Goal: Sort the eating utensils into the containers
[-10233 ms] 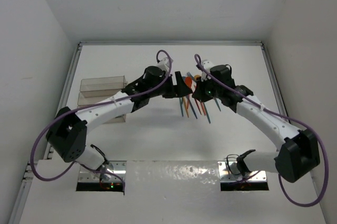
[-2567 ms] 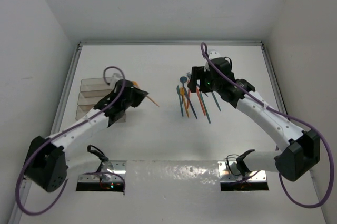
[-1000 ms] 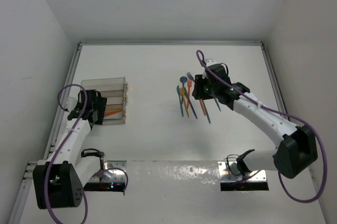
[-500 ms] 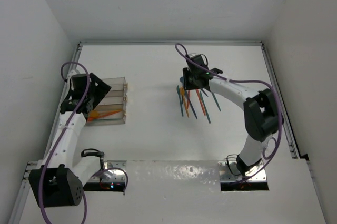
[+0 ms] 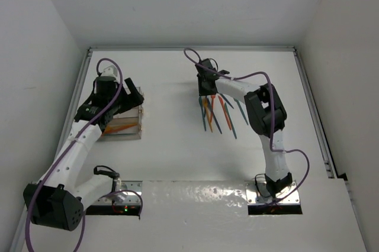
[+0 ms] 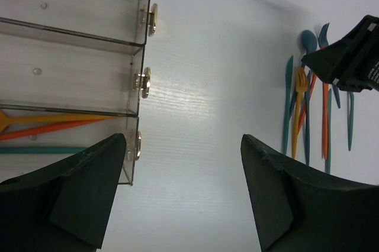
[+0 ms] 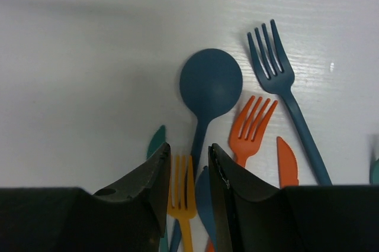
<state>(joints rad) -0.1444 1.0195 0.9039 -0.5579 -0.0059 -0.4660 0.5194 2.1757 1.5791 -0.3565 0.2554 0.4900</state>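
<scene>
The loose utensils (image 5: 216, 113) lie in a fan right of centre: orange, blue and teal forks, spoons and knives. My right gripper (image 5: 206, 89) hangs low over the fan's far end. In the right wrist view its fingers stand narrowly apart (image 7: 186, 163) astride a yellow-orange fork (image 7: 183, 196), not pressing it. A blue spoon (image 7: 210, 83), blue fork (image 7: 278, 68) and orange fork (image 7: 251, 125) lie just beyond. My left gripper (image 5: 131, 98) is wide open and empty (image 6: 183, 193) at the right end of the clear bins (image 6: 71, 68). The nearest bin holds orange utensils (image 6: 53, 126) and a teal one (image 6: 41, 149).
The bins (image 5: 135, 131) sit near the table's left rail (image 5: 77, 95). A raised rim (image 5: 189, 48) runs along the back and side walls close in. The right arm's elbow (image 5: 266, 107) is folded over the pile's right side. The pile also shows in the left wrist view (image 6: 308, 104).
An orange utensil carried by my left gripper now lies in the nearest bin, and that gripper has moved off to the bins' right end. My right gripper moved left to the pile's far end.
</scene>
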